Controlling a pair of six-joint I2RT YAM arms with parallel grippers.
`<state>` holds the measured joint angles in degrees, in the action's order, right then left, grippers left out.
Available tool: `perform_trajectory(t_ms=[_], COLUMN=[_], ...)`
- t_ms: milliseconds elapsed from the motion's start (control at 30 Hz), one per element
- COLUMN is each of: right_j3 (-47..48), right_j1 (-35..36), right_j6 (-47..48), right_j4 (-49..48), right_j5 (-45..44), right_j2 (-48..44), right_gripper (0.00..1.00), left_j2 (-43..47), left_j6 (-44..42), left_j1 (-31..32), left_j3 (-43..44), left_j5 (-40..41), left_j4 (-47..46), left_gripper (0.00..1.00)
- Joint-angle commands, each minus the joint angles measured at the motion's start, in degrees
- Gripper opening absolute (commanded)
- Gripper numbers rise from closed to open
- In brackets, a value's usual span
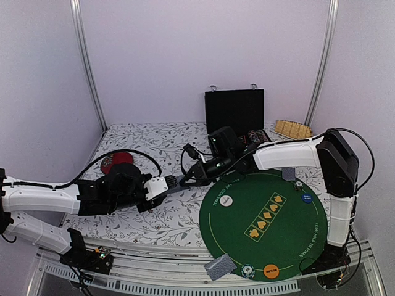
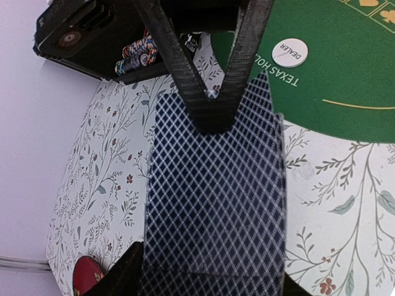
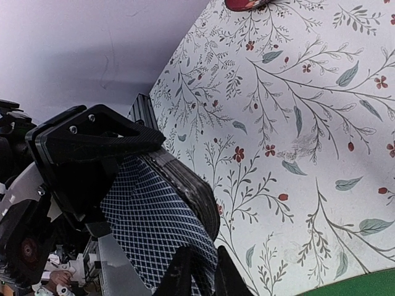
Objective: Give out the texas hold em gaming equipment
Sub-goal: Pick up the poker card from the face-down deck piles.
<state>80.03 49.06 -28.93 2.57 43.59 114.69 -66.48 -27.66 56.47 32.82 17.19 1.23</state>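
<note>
My left gripper point(image 1: 168, 184) is shut on a deck of playing cards point(image 1: 177, 182) with blue-grey patterned backs, held flat above the floral cloth left of the green poker mat point(image 1: 290, 240). In the left wrist view the deck point(image 2: 213, 203) fills the middle. My right gripper point(image 1: 187, 179) meets the deck's far end, and its fingers point(image 2: 237, 80) close to a point on the top card. In the right wrist view its fingertips point(image 3: 185, 271) pinch the card point(image 3: 157, 222). On the mat lie a white dealer disc point(image 1: 226, 201), a blue disc point(image 1: 307, 198), an orange disc point(image 1: 271, 270), a striped chip point(image 1: 248, 270) and two cards point(image 1: 220, 267) point(image 1: 288, 174).
An open black case point(image 1: 234, 111) with rows of striped chips point(image 1: 254, 135) stands at the back. A red dish point(image 1: 117, 161) lies at the left, behind the left arm. A woven tan piece point(image 1: 292, 128) sits at the back right. The right arm stretches across the mat's far edge.
</note>
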Motion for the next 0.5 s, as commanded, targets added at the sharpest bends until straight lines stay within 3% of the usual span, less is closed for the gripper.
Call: perform_trajectory(t_ms=[0, 200, 467], right_j3=[2.18, 3.31, 3.48], right_j1=[-0.13, -0.19, -0.77], right_j6=[3.47, 5.86, 7.8], right_j4=[6.03, 9.38, 11.82], right_j5=[-2.62, -4.96, -6.58], right_j2=[-2.4, -3.97, -7.04], right_gripper=[0.11, 0.03, 0.06], left_j2=[-0.05, -0.06, -0.05], left_j6=[-0.03, -0.03, 0.0], left_j1=[0.6, 0.63, 0.64], left_j3=[-0.52, -0.51, -0.43], left_j5=[-0.05, -0.14, -0.4], left_j4=[-1.8, -1.76, -1.67], left_gripper=[0.52, 0.52, 0.52])
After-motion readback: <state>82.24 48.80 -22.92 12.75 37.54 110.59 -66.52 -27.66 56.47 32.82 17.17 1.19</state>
